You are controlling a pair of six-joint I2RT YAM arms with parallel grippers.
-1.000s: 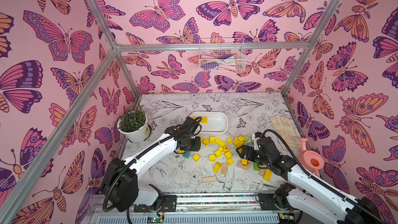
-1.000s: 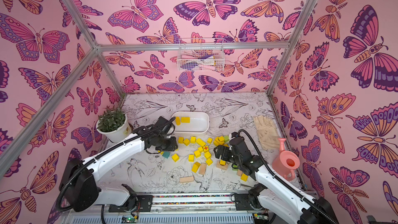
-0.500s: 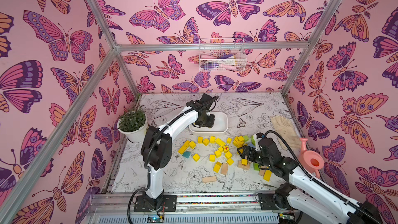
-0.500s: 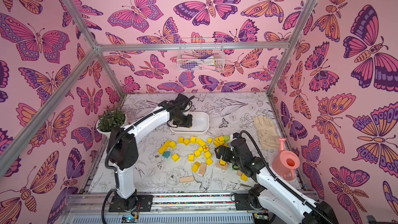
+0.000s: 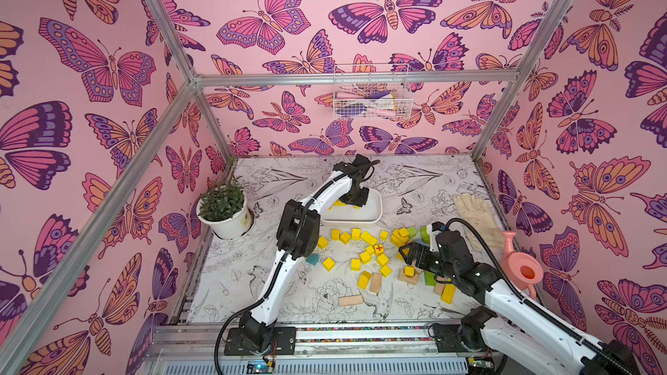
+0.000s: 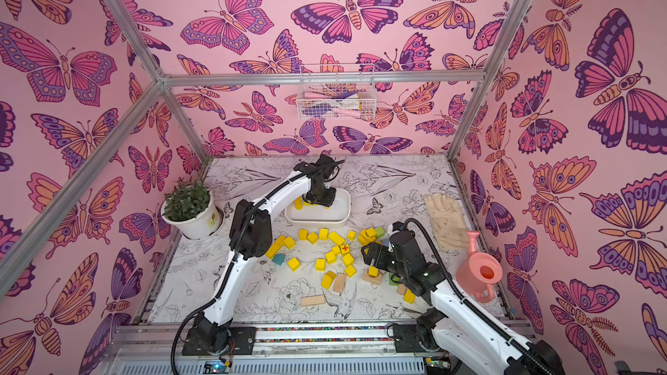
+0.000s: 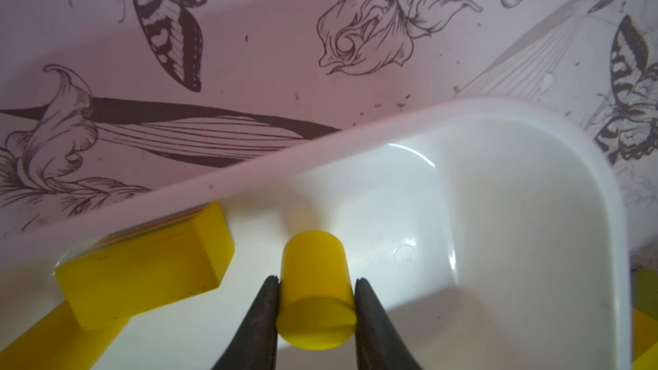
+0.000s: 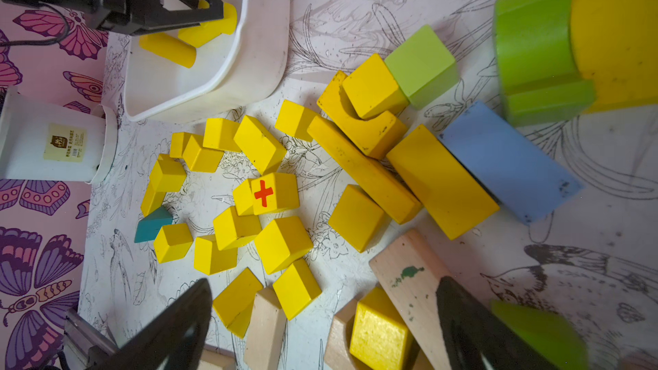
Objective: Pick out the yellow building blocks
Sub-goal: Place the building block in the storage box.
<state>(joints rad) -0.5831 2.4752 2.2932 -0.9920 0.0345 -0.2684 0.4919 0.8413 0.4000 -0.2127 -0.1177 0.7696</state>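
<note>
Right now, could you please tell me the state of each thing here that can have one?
Left tool: shut on the small yellow wooden cylinder.
Right tool: open, empty.
White plastic tub: upright, holding some yellow blocks.
Yellow wooden cube with red cross: loose on the table, outside the tub.

Left arm (image 5: 332, 191): a second ago low over the scattered blocks (image 5: 355, 265), now swung back and reaching over the white plastic tray (image 5: 377, 215). Left gripper (image 7: 317, 281) is now inside the tray, jaws clamped on a short bright yellow wooden cylinder (image 7: 313, 265). Long yellow wooden bar (image 6: 276, 245), formerly hidden beneath the gripper, now exposed.
</note>
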